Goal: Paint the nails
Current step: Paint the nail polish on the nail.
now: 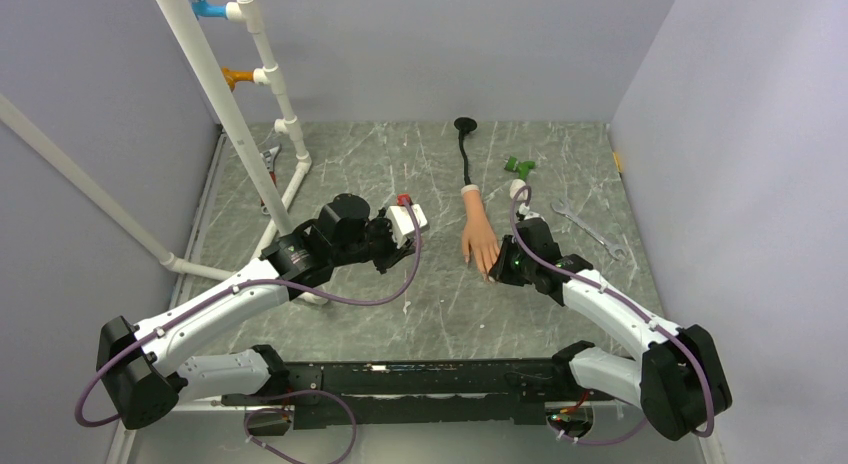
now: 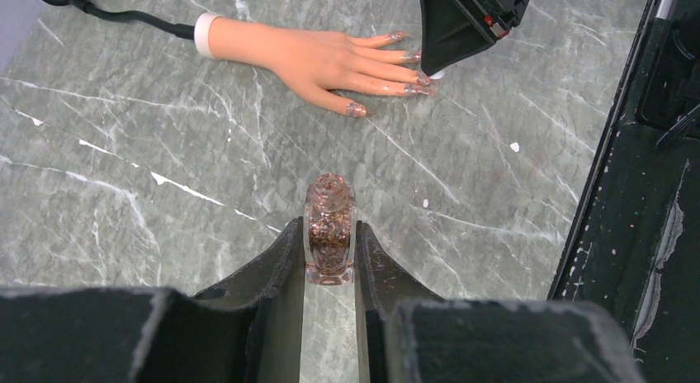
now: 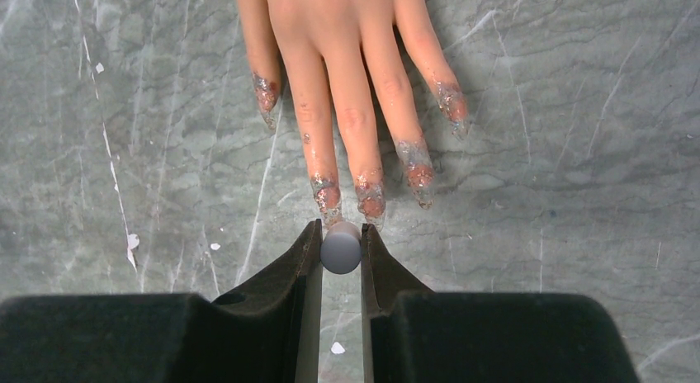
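The peach mannequin hand (image 1: 478, 234) lies flat on the marble tabletop, its fingers pointing toward the arms. Its nails (image 3: 370, 197) carry patchy copper glitter polish. My right gripper (image 3: 341, 234) is shut on the round white cap of the polish brush (image 3: 341, 248), right at the tips of the index and middle fingers. The brush tip itself is hidden under the cap. My left gripper (image 2: 330, 230) is shut on a small clear bottle of copper glitter polish (image 2: 330, 234). It holds the bottle upright to the left of the hand, well apart from it.
A white PVC pipe frame (image 1: 260, 104) stands at the back left. A black stand and cable (image 1: 465, 149) run back from the hand's wrist. A green object (image 1: 519, 167) and a metal wrench (image 1: 590, 227) lie right of the hand. Grey walls close in both sides.
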Available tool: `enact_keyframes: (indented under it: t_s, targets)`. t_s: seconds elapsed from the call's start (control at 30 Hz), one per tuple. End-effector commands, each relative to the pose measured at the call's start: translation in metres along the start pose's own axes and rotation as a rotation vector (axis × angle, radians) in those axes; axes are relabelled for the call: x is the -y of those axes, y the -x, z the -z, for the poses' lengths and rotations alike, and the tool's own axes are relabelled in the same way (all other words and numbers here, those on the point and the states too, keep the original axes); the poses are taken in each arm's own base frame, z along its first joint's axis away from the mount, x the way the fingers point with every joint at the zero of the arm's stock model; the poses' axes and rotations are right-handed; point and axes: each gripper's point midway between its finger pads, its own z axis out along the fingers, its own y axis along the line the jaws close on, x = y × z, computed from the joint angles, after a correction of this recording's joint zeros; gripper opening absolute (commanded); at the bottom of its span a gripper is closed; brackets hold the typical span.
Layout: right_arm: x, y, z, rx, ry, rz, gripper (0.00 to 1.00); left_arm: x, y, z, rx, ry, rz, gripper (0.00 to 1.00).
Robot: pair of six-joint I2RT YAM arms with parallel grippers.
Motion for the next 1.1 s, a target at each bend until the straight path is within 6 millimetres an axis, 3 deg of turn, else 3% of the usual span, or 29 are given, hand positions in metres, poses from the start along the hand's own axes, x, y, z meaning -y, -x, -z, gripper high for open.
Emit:
enact_keyframes:
  t_s: [0.0,1.07]
  targets:
    - [-0.007,0.017,0.000,0.049,0.010,-0.005,0.00,-0.006,0.027,0.005,0.071,0.024,-0.022,0.00]
    - [-0.024,0.044,-0.002,0.095,0.040,0.009,0.00,-0.006,0.027,0.006,0.071,0.025,-0.027,0.00]
